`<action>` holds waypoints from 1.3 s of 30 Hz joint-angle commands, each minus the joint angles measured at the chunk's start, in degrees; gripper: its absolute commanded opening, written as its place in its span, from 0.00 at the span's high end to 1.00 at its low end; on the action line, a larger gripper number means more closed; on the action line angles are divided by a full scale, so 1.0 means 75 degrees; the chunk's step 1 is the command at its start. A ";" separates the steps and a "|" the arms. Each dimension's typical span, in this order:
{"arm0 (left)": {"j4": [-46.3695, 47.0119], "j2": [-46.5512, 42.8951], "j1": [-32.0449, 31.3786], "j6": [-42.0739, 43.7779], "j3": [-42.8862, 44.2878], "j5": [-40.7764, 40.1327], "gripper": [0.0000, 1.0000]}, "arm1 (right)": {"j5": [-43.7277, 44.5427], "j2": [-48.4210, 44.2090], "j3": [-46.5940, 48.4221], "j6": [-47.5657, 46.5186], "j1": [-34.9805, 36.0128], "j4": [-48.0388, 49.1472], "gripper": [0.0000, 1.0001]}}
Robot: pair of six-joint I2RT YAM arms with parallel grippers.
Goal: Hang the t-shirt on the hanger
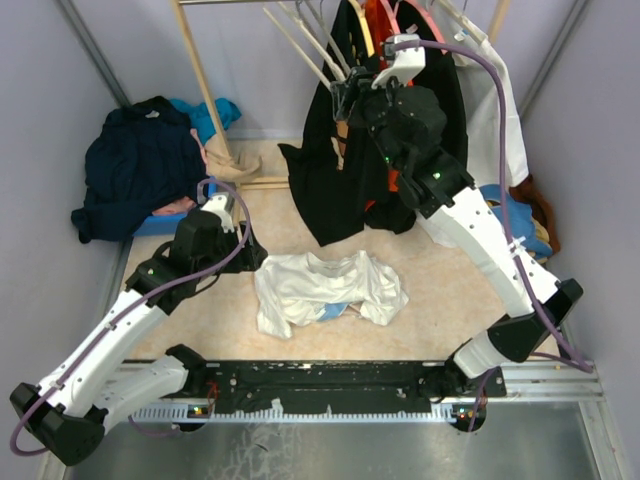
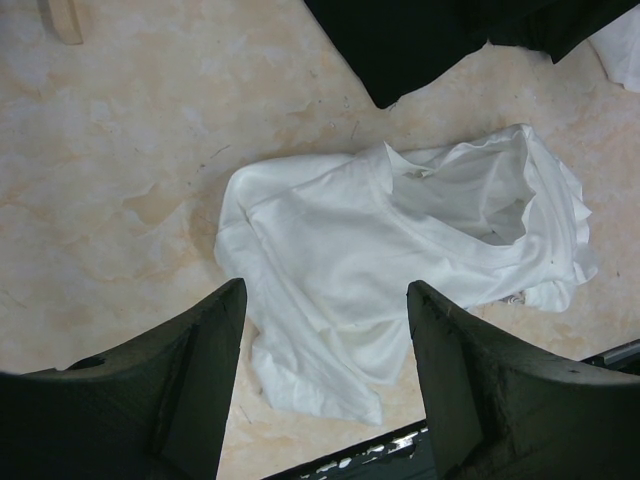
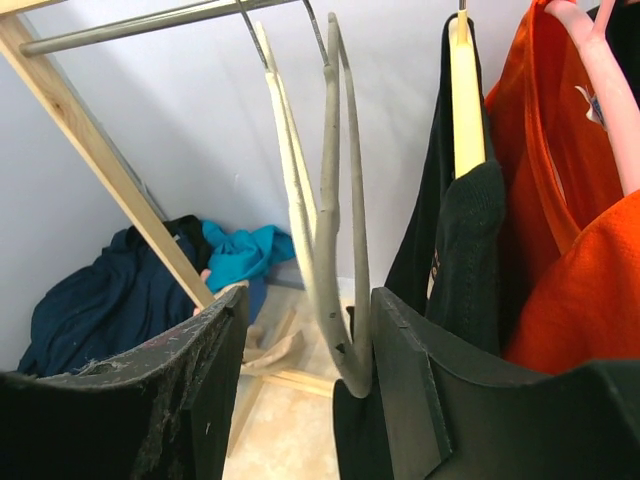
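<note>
- Left pincer (image 2: pixel 325 300): spread wide, nothing between the fingers. It hangs above the t-shirt (image 2: pixel 400 260), not touching it.
- T-shirt (image 1: pixel 325 290): lies crumpled on the table (image 1: pixel 420 335), centre of the overhead frame, neck opening upward. A scrap of blue print shows at its lower edge (overhead view only).
- Right pincer (image 3: pixel 305 315): raised to the rack in the upper middle of the overhead frame, fingers apart and pinching nothing.
- Hanger (image 3: pixel 335 220): pale grey, hooked on the rod (image 3: pixel 130 28) and seen edge-on in the centre of my right wrist view. Its lower corner sits between my fingers, close against the right-hand one; I cannot tell whether they touch.
- A cream hanger (image 3: pixel 290 170) hangs just to its left.
- To its right hang a black garment (image 3: pixel 465 250) and an orange garment (image 3: pixel 570 250).
</note>
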 commanded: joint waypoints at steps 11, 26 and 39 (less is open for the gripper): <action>0.0129 -0.0067 0.0019 -0.0034 0.0097 0.0104 0.29 | -0.0014 -0.0543 -0.0081 0.0027 -0.0083 0.0496 0.54; 0.0063 -0.0186 0.0019 0.0024 0.0103 -0.0027 0.29 | -0.0150 0.0368 0.0525 0.0030 -0.0124 0.0290 0.61; 0.0018 -0.0251 0.0019 0.0024 0.0155 -0.0037 0.28 | -0.0130 0.0701 0.0950 -0.0263 -0.0146 0.0292 0.85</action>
